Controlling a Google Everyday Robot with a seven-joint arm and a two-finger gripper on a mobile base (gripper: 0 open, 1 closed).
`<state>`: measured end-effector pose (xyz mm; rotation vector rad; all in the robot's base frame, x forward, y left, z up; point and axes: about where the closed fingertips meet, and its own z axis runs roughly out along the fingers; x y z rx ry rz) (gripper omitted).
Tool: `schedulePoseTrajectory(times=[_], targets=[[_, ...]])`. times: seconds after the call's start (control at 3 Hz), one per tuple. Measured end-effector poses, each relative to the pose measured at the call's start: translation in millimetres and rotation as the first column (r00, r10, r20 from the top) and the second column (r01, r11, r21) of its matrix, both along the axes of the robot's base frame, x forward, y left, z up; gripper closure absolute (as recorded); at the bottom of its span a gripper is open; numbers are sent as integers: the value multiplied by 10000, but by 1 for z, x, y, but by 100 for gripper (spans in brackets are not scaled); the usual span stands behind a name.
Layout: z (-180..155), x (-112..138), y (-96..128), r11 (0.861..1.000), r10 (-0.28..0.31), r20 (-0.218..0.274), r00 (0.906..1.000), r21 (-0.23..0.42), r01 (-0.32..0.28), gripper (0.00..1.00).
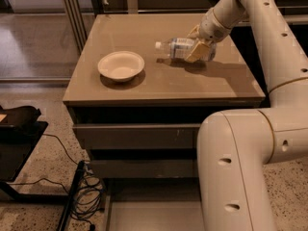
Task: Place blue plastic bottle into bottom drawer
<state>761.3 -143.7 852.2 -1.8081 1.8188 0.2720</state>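
Note:
The blue plastic bottle (177, 48) is held on its side, white cap pointing left, just above the right half of the cabinet top (159, 81), and it casts a shadow on the surface below. My gripper (196, 43) is shut on the bottle's right half. One tan finger (194, 53) crosses in front of its label. The bottom drawer (144, 214) is pulled out at the foot of the cabinet, its light grey inside showing, partly hidden by my arm (236, 167).
A white bowl (121, 65) sits on the left half of the cabinet top. Two upper drawers (134, 136) are shut. Black cables (84, 196) and a dark stand (19, 129) lie on the floor to the left.

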Motion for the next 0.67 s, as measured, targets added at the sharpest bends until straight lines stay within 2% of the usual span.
schedulePoseTrajectory(times=[0.33, 0.67], targets=[[47, -20, -10, 9996, 286, 644, 9975, -28, -285, 100], [95, -48, -16, 9983, 582, 1404, 9884, -80, -576, 100]])
